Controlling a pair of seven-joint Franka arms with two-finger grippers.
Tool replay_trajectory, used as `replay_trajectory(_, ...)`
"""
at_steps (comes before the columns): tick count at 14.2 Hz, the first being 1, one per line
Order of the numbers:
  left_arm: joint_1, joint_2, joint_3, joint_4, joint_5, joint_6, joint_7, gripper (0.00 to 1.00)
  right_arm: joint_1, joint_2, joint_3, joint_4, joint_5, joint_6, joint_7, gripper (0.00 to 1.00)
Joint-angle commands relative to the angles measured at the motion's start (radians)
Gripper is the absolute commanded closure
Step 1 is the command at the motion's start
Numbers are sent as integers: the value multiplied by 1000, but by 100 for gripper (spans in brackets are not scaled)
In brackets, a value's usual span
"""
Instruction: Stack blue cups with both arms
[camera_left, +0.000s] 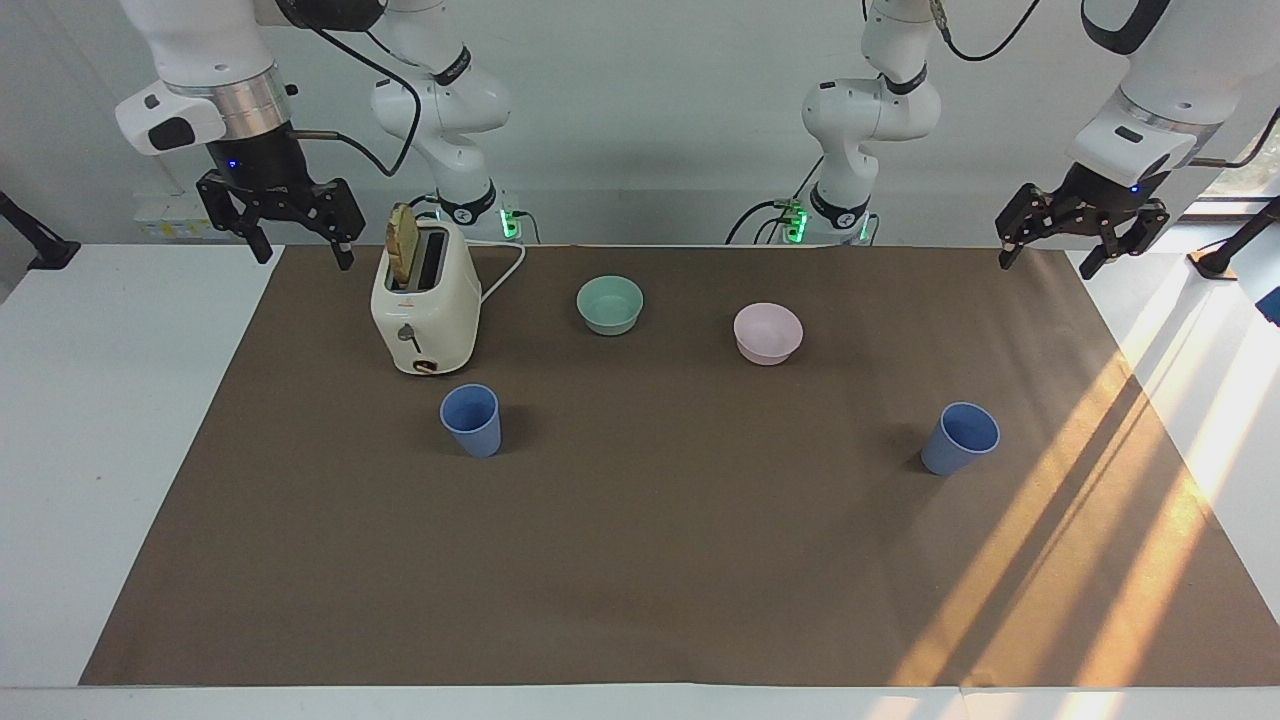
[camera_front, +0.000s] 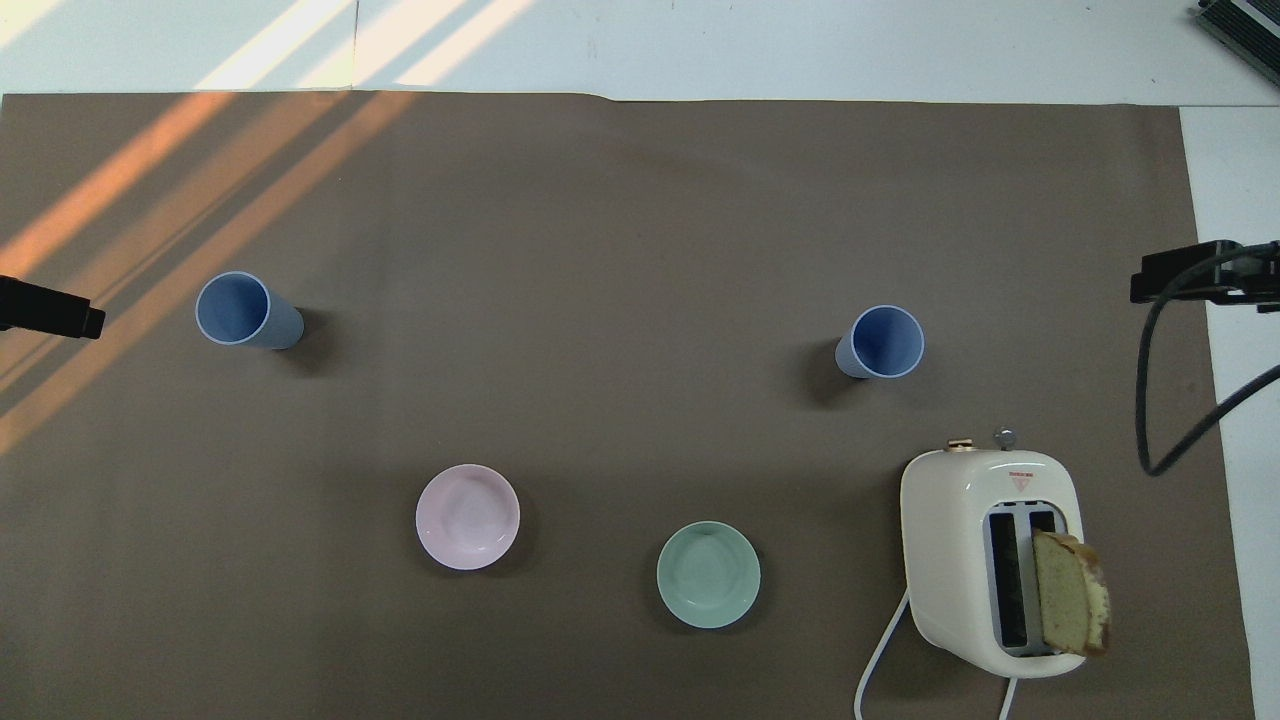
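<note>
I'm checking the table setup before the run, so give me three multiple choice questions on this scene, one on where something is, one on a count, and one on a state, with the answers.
1. Where is the toaster?
A. toward the right arm's end of the table
B. toward the left arm's end
C. between the two bowls

2. How many blue cups are on the table?
A. one
B. two
C. three

3. How do the blue cups stand?
A. stacked
B. upright and apart
C. tipped over

Answers:
1 A, it sits beside the mint-green bowl, under the right hand.
2 B, one blue cup by the toaster, another toward the left arm's end.
3 B, both show open mouths upward, far from each other.
</note>
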Motion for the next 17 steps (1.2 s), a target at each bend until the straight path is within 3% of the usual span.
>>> replay_trajectory(1,11,-3,-6,-2,2,18,0,0,-4,-8,0,-1,-19,-11,-18,0)
replay_trajectory(4,17,2,-5,-44,1,94,7,0,-4,-8,2,-1,-19,-11,-18,0)
replay_trajectory(9,64,24,-5,-244,-11,350,73,0,-4,-8,0,-1,-19,-11,-18,0)
replay_trajectory(15,77,241,-5,-265,-53,579,72,0,-4,-8,0,-1,-19,-11,-16,0)
replay_trajectory(17,89,253,-5,-294,-70,622,73,2,-4,-8,2,-1,-19,-11,-16,0)
